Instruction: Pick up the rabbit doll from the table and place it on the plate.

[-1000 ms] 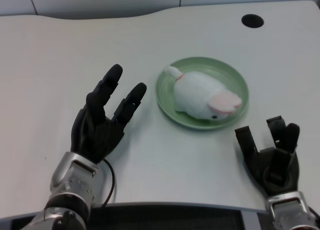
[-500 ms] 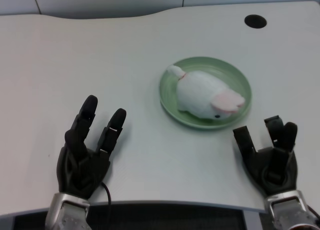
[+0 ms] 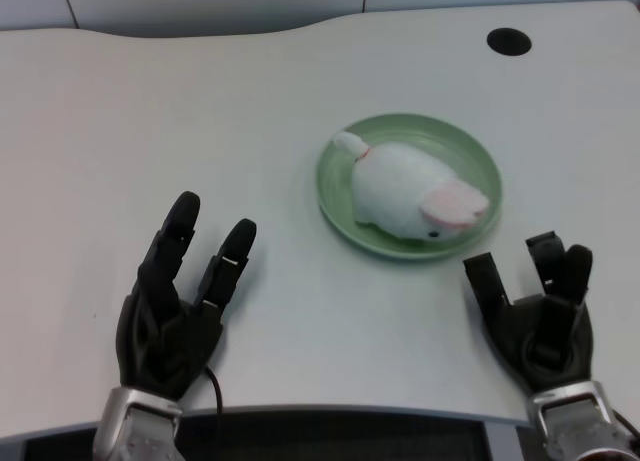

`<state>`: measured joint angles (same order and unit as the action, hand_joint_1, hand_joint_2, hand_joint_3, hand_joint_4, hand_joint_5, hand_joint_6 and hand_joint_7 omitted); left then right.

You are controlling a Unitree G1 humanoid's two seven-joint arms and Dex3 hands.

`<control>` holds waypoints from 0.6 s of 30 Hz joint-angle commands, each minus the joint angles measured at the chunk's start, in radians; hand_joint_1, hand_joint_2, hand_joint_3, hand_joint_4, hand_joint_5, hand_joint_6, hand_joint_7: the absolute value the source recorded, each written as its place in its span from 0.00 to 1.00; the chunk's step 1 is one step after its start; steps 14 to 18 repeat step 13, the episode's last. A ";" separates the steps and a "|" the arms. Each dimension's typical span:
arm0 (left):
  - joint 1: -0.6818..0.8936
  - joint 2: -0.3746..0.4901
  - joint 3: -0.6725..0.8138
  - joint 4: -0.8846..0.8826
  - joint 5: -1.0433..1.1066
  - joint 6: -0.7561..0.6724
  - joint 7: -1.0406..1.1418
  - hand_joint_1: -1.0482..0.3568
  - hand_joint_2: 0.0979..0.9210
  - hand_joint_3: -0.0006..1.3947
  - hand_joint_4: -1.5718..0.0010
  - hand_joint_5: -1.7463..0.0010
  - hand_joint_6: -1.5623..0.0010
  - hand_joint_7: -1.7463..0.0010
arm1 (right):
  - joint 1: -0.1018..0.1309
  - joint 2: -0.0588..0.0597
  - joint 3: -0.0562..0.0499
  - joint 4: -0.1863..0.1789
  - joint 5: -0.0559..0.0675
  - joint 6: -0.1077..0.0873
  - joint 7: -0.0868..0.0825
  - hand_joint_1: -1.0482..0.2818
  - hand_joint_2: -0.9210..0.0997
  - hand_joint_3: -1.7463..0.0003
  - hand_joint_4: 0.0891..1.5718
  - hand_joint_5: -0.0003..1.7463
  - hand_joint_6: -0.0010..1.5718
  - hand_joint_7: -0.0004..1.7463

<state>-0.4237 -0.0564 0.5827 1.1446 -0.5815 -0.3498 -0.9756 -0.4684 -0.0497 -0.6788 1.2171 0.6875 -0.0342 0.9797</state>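
The white rabbit doll (image 3: 405, 192) with pink ears lies on the green plate (image 3: 335, 192) right of the table's middle. My left hand (image 3: 178, 306) is at the near left, palm up over the table, fingers apart and holding nothing. It is well clear of the plate, down and to its left.
My right hand (image 3: 537, 311) waits at the near right, just below the plate. A round black hole (image 3: 508, 41) sits in the tabletop at the far right. The table's front edge (image 3: 330, 413) runs just behind both wrists.
My left hand has drawn back from beside the plate toward the near left edge. In the last half second it barely moved. The doll and plate stay put.
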 commanded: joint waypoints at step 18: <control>0.023 0.014 -0.017 -0.007 0.010 0.003 0.018 0.16 1.00 0.31 0.79 0.89 0.81 0.99 | -0.016 0.032 -0.005 0.009 0.000 -0.016 -0.015 0.36 0.00 0.96 0.49 1.00 0.46 0.92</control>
